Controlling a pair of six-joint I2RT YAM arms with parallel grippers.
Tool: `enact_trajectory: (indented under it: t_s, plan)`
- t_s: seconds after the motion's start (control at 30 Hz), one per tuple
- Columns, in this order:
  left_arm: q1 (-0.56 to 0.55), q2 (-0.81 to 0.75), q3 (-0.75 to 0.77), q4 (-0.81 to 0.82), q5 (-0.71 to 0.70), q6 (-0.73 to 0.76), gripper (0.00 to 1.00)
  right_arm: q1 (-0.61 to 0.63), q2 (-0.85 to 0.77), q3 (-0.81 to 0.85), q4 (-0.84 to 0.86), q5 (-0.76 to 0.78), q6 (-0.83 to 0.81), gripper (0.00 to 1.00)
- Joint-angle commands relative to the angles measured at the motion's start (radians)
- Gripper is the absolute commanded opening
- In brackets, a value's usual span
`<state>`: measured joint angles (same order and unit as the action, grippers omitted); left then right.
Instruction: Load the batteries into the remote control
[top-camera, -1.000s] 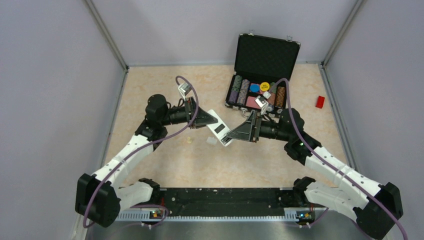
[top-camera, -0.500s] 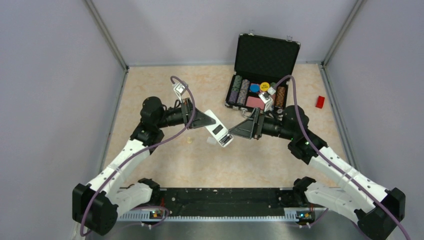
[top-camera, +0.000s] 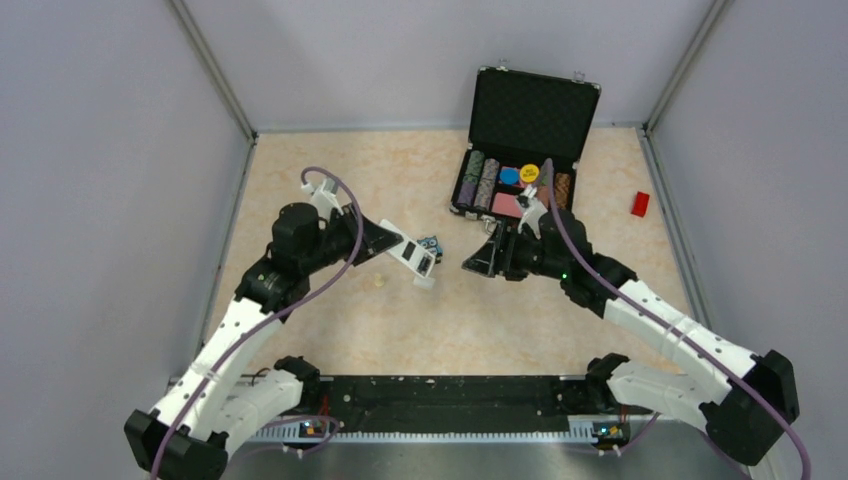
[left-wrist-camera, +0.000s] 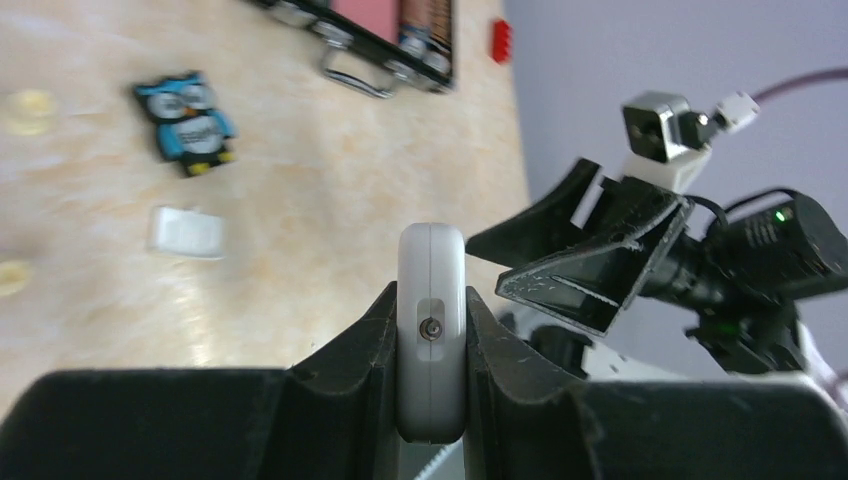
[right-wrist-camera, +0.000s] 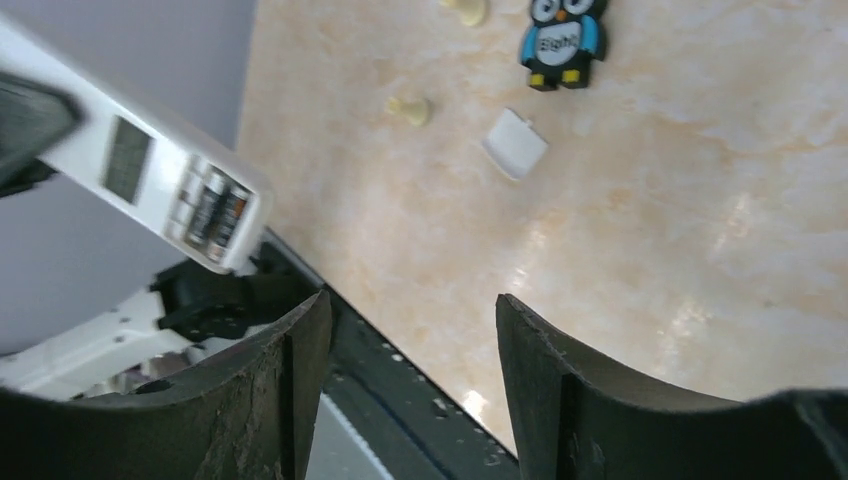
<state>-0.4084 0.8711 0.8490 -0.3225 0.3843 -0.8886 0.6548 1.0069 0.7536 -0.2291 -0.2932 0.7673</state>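
Hold on remote control (top-camera: 411, 255) by left gripper (top-camera: 392, 242); right gripper (top-camera: 472, 264) empty

The remote control is clamped by its broad faces between the left gripper's fingers (left-wrist-camera: 372, 335) and is held off the table (top-camera: 330, 170), left of centre. Its white back and dark bay are turned up and toward the right arm. This pose is judged to be chosen so that the bay is offered to the other gripper for loading.

The right gripper is held just right of the remote's free end. Its fingers (right-wrist-camera: 300, 350) are spread apart and nothing is carried between them.

A small white battery cover (right-wrist-camera: 515, 143) is seen lying flat on the table under the remote. It is judged to have been set there to leave the bay open.

No loose batteries are made out on the table. Dark shapes with a touch of orange are seen in the bay in the right wrist view, but it cannot be told whether they are the batteries.

Counted: one remote control, one battery cover, one blue owl toy (right-wrist-camera: 561, 37) beyond the cover, two cream pegs (right-wrist-camera: 410, 108), one open poker chip case (top-camera: 535, 105) at the far side, and one red block (top-camera: 640, 203) at the far right.
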Motion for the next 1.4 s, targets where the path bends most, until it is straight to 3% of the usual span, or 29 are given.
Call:
enact_trajectory:
  t_s: [0.0,0.23,0.47,0.73,1.17,1.23,1.33,1.37]
  plan:
    - [0.002,-0.102,0.038,-0.212,-0.352,0.059,0.0,0.082,0.122,0.051,0.008,0.133,-0.181,0.59]
    - [0.002,-0.288,0.073,-0.407,-0.687,0.016,0.0,0.252,0.503,0.276,-0.014,0.221,-0.414,0.5]
    - [0.002,-0.43,0.117,-0.541,-0.879,-0.034,0.0,0.317,0.755,0.462,-0.051,0.29,-0.539,0.45]
    - [0.002,-0.434,0.135,-0.552,-0.891,-0.039,0.0,0.343,0.895,0.562,-0.112,0.33,-0.613,0.41]
    - [0.002,-0.426,0.142,-0.537,-0.885,-0.018,0.0,0.362,1.006,0.613,-0.14,0.369,-0.635,0.25]
    - [0.002,-0.43,0.142,-0.539,-0.88,-0.018,0.0,0.362,1.013,0.621,-0.154,0.386,-0.62,0.19]
    - [0.002,-0.437,0.145,-0.534,-0.867,-0.016,0.0,0.361,1.001,0.632,-0.186,0.397,-0.563,0.0]
    - [0.002,-0.44,0.145,-0.534,-0.864,-0.016,0.0,0.361,0.992,0.633,-0.19,0.397,-0.54,0.0]
